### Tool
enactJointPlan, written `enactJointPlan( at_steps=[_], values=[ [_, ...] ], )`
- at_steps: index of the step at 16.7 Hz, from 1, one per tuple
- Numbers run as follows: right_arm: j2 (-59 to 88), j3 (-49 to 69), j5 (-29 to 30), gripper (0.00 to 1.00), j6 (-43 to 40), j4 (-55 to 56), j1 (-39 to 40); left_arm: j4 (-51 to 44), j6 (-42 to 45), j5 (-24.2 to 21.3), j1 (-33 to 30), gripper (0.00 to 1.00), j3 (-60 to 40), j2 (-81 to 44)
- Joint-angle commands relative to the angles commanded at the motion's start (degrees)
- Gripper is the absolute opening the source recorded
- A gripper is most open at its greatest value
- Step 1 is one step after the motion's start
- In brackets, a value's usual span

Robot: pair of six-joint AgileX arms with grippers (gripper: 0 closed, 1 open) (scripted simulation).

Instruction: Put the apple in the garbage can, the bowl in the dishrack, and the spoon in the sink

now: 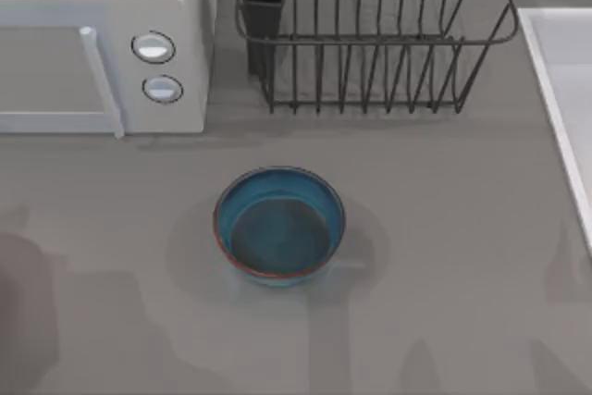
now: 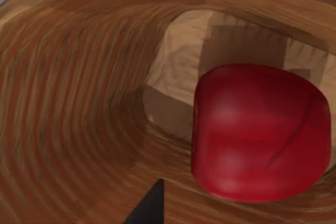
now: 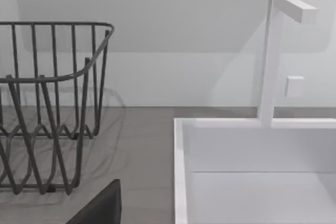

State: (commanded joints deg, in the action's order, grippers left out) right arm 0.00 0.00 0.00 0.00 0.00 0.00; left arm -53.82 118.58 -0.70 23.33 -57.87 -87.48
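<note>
The small glossy red apple [image 2: 261,132] lies inside a round wooden-grained container [image 2: 79,103], presumably the garbage can, just below the left hand; whether that hand grips it or has let go, I cannot tell. To finish well, open fully and lift straight up. The deep blue glazed bowl [image 1: 279,225] waits mid-counter [image 1: 444,302], near the dark wire dishrack [image 1: 370,34].

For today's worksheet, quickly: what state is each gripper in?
Left gripper: cannot be told; above the apple.
Right gripper: cannot be told; near the sink.
</note>
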Motion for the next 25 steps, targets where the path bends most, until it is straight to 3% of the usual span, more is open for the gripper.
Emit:
enactJointPlan(
  at_steps=[10, 14, 19, 25],
  values=[
    [0.0, 0.0, 0.0, 1.00, 0.0, 0.0, 0.0, 0.0, 0.0, 0.0, -0.1, 1.00, 0.0, 0.0],
    [0.0, 0.0, 0.0, 1.00, 0.0, 0.0, 0.0, 3.2, -5.5, -0.2, -1.5, 1.00, 2.7, 5.0],
    [0.0, 0.0, 0.0, 1.00, 0.0, 0.0, 0.0, 12.1, -24.8, -0.2, -5.3, 1.00, 12.2, 19.1],
    [0.0, 0.0, 0.0, 1.00, 0.0, 0.0, 0.0, 25.8, -63.2, 0.5, -12.0, 1.00, 30.5, 43.2]
  ],
)
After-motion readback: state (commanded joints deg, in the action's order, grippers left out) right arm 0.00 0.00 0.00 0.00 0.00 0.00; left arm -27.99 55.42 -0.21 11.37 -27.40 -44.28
